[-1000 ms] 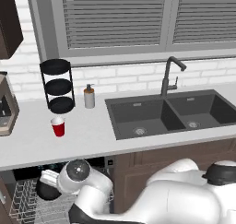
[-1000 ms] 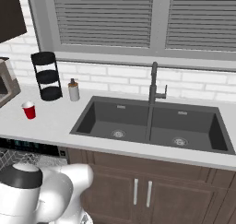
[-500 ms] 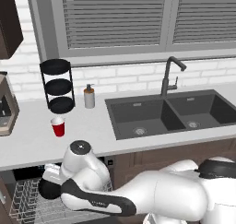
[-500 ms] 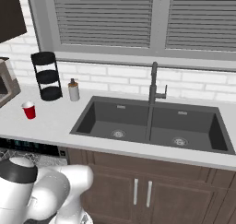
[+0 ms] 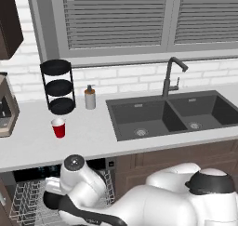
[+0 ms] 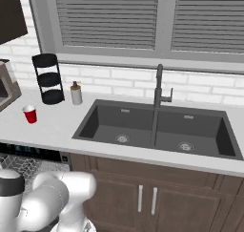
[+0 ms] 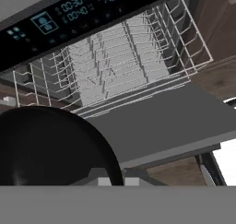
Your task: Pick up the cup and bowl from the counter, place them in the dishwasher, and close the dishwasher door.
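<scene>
The red cup (image 5: pixel 58 127) (image 6: pixel 30 114) stands upright on the light counter (image 5: pixel 93 129), left of the sink. The black bowl (image 7: pixel 50 147) sits close in the lower left of the hand view, with my gripper (image 7: pixel 113 180) shut on its rim; the fingertips show at the bottom, one on each side of it. Ahead of the bowl is the dishwasher's black control strip (image 7: pixel 69 15) with lit digits. Below the strip the white wire rack (image 7: pixel 115 57) (image 5: pixel 23 204) is pulled out over the open dark grey door (image 7: pixel 161 126). The arm bends down over the rack in the left base view.
A black three-tier stand (image 5: pixel 58 86) and a grey soap dispenser (image 5: pixel 89 98) stand by the back wall. The dark double sink (image 5: pixel 172 113) with its faucet (image 5: pixel 171 76) lies to the right. A coffee machine (image 5: pixel 5 106) is at the far left. Brown cabinet doors (image 6: pixel 143 197) are under the sink.
The gripper has moved lower and slightly right over the open dishwasher, carrying the bowl with it. The cup has stayed where it was on the counter.
</scene>
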You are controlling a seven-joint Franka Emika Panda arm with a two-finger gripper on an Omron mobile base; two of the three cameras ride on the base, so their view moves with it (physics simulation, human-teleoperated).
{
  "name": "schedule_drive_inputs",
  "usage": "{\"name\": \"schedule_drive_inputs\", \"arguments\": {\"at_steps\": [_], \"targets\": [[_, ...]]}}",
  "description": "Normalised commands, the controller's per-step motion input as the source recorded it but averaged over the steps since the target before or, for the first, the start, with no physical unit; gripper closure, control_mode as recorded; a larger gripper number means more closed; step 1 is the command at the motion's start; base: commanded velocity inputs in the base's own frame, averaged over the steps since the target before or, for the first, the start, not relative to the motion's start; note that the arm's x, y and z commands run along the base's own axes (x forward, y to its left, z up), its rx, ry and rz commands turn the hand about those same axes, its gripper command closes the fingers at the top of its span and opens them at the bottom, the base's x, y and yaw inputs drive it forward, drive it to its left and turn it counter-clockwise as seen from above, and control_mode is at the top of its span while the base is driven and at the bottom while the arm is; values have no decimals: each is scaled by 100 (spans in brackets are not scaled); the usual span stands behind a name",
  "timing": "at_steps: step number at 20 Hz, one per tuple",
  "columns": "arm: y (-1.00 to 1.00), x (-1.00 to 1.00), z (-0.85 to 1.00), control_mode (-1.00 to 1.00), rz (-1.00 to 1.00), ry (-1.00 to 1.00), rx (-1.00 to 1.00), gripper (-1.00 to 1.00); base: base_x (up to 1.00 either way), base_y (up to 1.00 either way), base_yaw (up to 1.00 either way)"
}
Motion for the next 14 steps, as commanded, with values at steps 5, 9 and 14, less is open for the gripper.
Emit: {"name": "schedule_drive_inputs", "arguments": {"at_steps": [5,9,14], "targets": [[0,6,-9,-100,0,-1,-11,100,0,0,0],[0,28,0,-100,0,0,-7,100,0,0,0],[0,19,-20,-100,0,0,-8,100,0,0,0]]}}
